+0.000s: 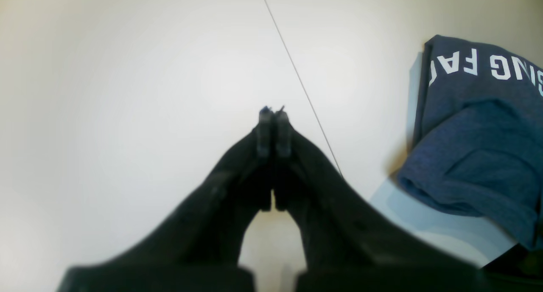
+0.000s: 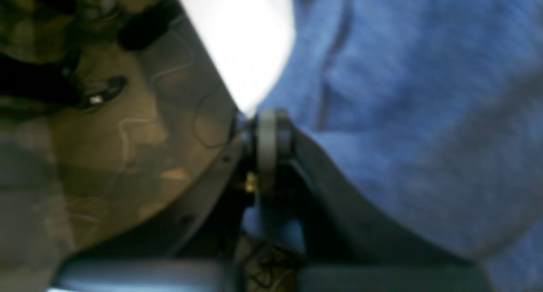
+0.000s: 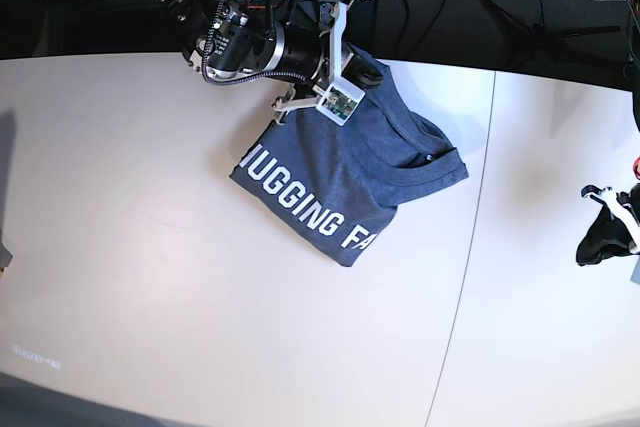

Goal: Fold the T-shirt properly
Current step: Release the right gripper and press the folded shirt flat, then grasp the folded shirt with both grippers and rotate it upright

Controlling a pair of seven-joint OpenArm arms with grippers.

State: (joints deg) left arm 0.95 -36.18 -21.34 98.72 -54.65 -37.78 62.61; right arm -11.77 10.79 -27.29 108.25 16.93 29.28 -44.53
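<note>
The T-shirt (image 3: 340, 177) lies folded into a compact blue-grey bundle in the middle of the white table, its white block lettering facing up. At the bundle's far corner, by the table's back edge, my right gripper (image 3: 362, 69) is shut on the T-shirt. In the right wrist view its fingertips (image 2: 267, 126) press together at the fabric's edge, and the T-shirt (image 2: 403, 113) bunches behind the right finger. My left gripper (image 1: 273, 111) is shut and empty above bare table. It sits at the base view's right edge (image 3: 590, 247), well away from the T-shirt (image 1: 479, 156).
A thin seam (image 3: 470, 247) splits the tabletop to the right of the shirt and also shows in the left wrist view (image 1: 297, 71). Behind the table's back edge are dark floor and cables (image 2: 106, 135). Stands and wiring (image 3: 520, 27) fill the back.
</note>
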